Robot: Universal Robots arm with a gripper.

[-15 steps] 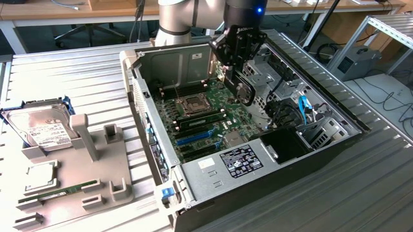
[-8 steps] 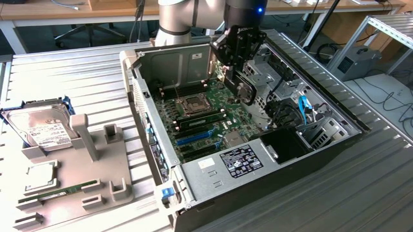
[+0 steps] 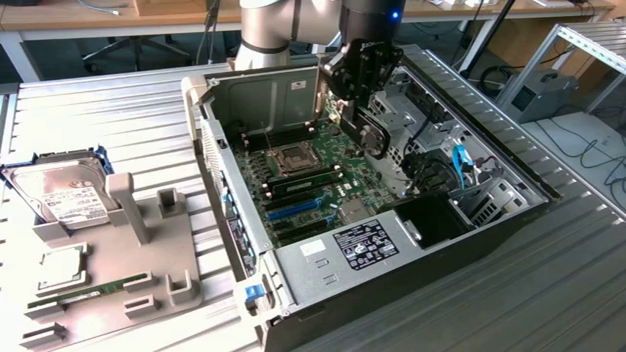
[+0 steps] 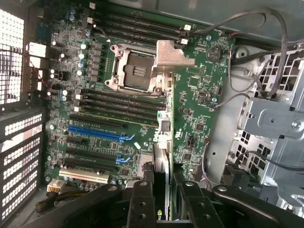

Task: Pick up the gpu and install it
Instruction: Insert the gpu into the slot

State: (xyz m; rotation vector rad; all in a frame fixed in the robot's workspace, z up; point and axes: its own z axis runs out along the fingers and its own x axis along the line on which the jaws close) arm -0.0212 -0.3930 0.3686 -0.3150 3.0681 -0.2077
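Gpu (image 3: 376, 139) up in the air, pinched in the gripper (image 3: 360, 110) and hanging on edge inside the open case (image 3: 459, 249). Gripper closed on it, so definitely gripping the card, not just hovering. From the wrist view, same story: gpu (image 4: 161, 166) seen edge-on as a thin strip, clamped between the two black fingers (image 4: 141, 204) of the gripper (image 4: 164, 209), with the motherboard (image 4: 199, 95) spread out underneath.

Not seated in any slot yet. Sitting over the motherboard (image 3: 313, 176), toward the drive cage side of the case, near the socket (image 3: 293, 158). In the wrist view, lined up just past the ends of the expansion slots, close to the blue slot (image 4: 95, 130) and just right of the socket (image 4: 135, 71). Can't tell from here whether touching the board or slightly clear of it.

Blue slot (image 3: 293, 209) also easy to spot in the exterior view, next to the power supply (image 3: 367, 246).

Over on the exterior view's left, well apart from the case: grey holder (image 3: 146, 249) on the bench (image 3: 127, 117), with the hard drive (image 3: 64, 194) parked at its far end and the green memory stick (image 3: 88, 290) lying near its front.
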